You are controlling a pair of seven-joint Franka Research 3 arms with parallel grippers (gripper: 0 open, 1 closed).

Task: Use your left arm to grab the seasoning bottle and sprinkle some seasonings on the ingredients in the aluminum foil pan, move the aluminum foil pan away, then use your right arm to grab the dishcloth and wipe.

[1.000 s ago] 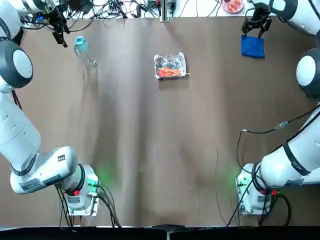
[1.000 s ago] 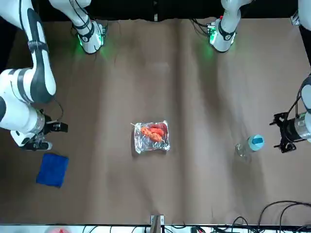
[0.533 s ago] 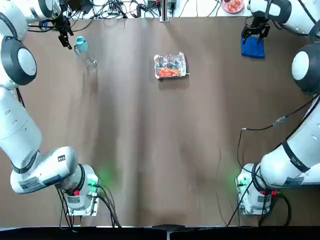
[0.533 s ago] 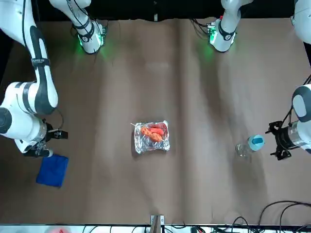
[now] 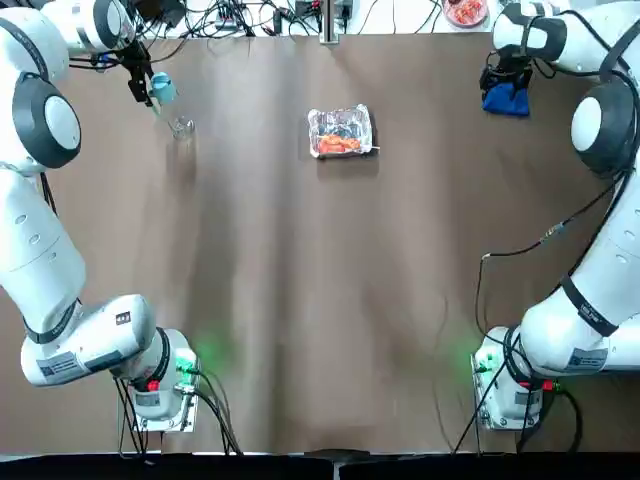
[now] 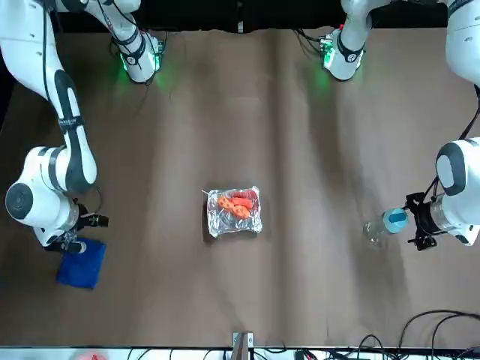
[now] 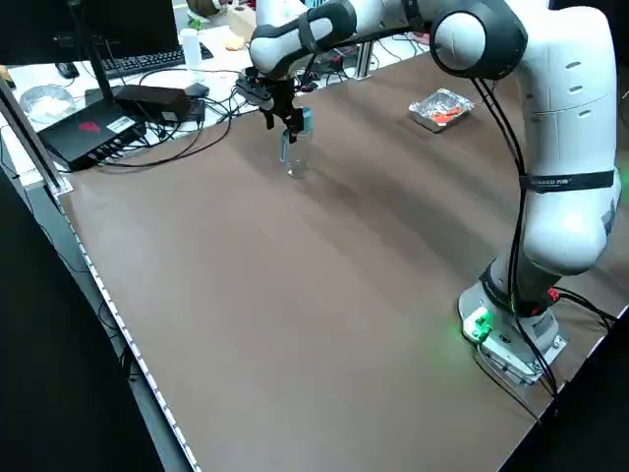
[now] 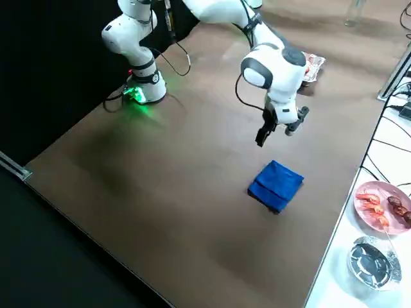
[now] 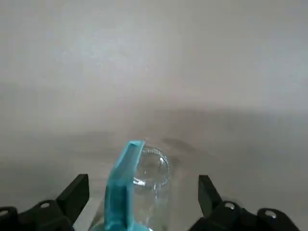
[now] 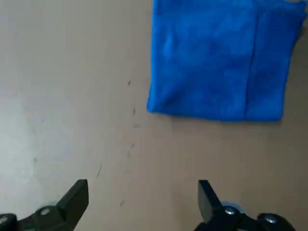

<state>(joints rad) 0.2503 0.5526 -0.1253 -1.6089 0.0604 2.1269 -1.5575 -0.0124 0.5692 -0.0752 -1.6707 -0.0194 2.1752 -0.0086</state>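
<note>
Left gripper has closed in around seasoning bottle, fingers spread.

- The left gripper has moved across the counter toward the bottle: a second ago it hung apart at the bottle's 9 o'clock in the top view; now it is at the cap.
- In the left wrist view the bottle sits between the spread fingers, and the cap is nearer one of them.
- The right gripper has moved toward the cloth: in the front view it was clear of the cloth at its 12 o'clock, now it is at the cloth's edge.
- In the top view the right arm covers more of the cloth than before.
</note>
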